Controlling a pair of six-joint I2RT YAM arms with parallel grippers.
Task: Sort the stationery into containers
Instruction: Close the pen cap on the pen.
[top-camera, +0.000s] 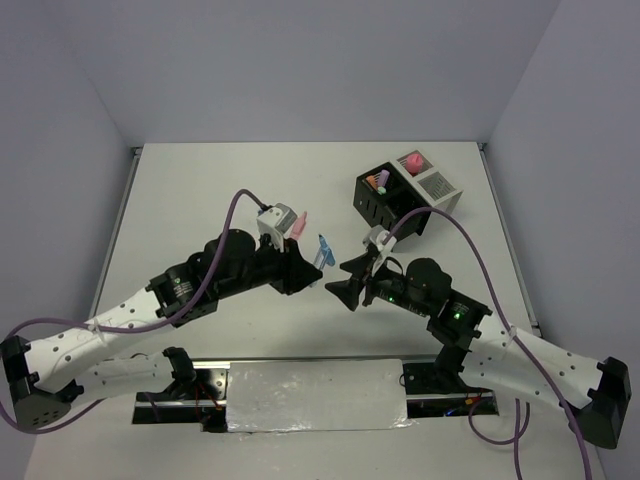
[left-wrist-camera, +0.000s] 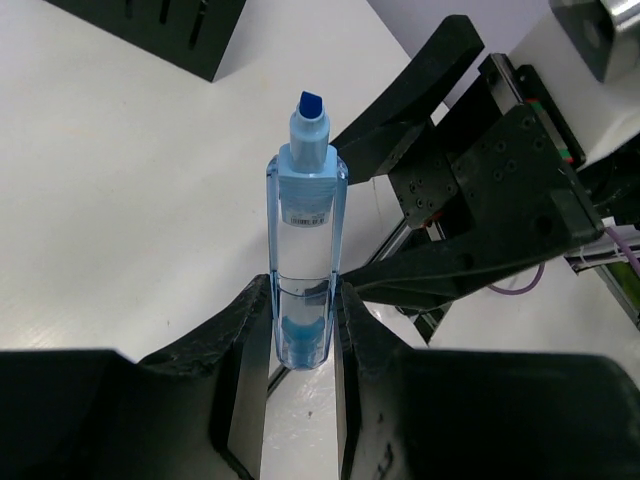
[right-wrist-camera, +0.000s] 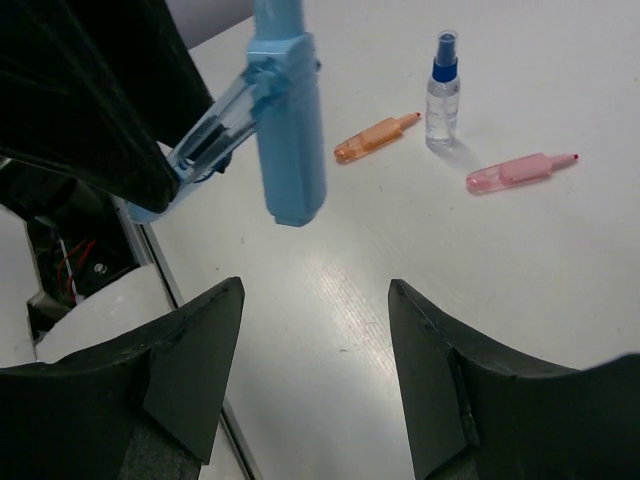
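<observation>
Look at the left claw (left-wrist-camera: 300, 296): pinched shut on the bottom end of the blue highlighter (left-wrist-camera: 305, 225), up off the table (top-camera: 200, 190), in the middle between the two arms. Look at the right claw (right-wrist-camera: 315, 292): partly open, holding nothing, just beside the highlighter's top end. Looks like a hand-over, left to right, with both boxes over on the right side.

Keep the left claw still and tight. Slide the right claw forward, one finger on each side of the highlighter. Aim for the clear middle part, away from the bare blue tip and away from the left fingers (left-wrist-camera: 245, 340). Take care not to bump claw on claw. Close slowly and stop at a snug pinch. Wait for that firm pinch before letting go with the left. Then open the left claw just a little and pull straight back.

After that, probably carry it to the black box (top-camera: 375, 207), beside the white box (top-camera: 450, 197), with a purple one inside. Leave the orange highlighter (right-wrist-camera: 375, 138), the pink highlighter (right-wrist-camera: 520, 172) and the little spray bottle (right-wrist-camera: 442, 100) on the table for later.
</observation>
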